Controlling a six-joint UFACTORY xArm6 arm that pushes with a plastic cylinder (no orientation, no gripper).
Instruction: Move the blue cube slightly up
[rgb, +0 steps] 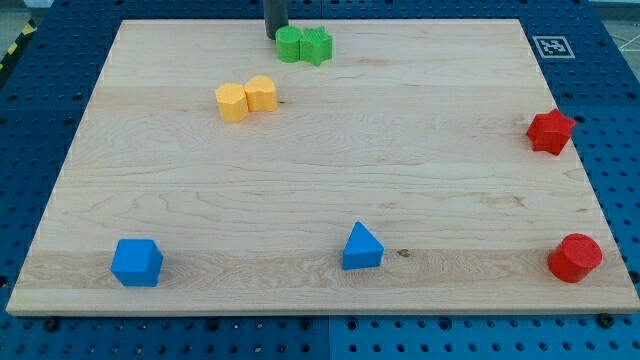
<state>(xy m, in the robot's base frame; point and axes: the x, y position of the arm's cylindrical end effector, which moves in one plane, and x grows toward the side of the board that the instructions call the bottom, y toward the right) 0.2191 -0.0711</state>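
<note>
The blue cube (136, 262) sits near the bottom left corner of the wooden board (320, 170). My tip (275, 36) is at the view's top, just left of the two green blocks (303, 45), far from the blue cube. A blue triangular block (361, 247) lies at the bottom centre.
Two yellow blocks (246, 98) touch each other at the upper left. A red star-shaped block (551, 131) is at the right edge and a red round block (575, 258) at the bottom right. A marker tag (551, 46) is at the top right corner.
</note>
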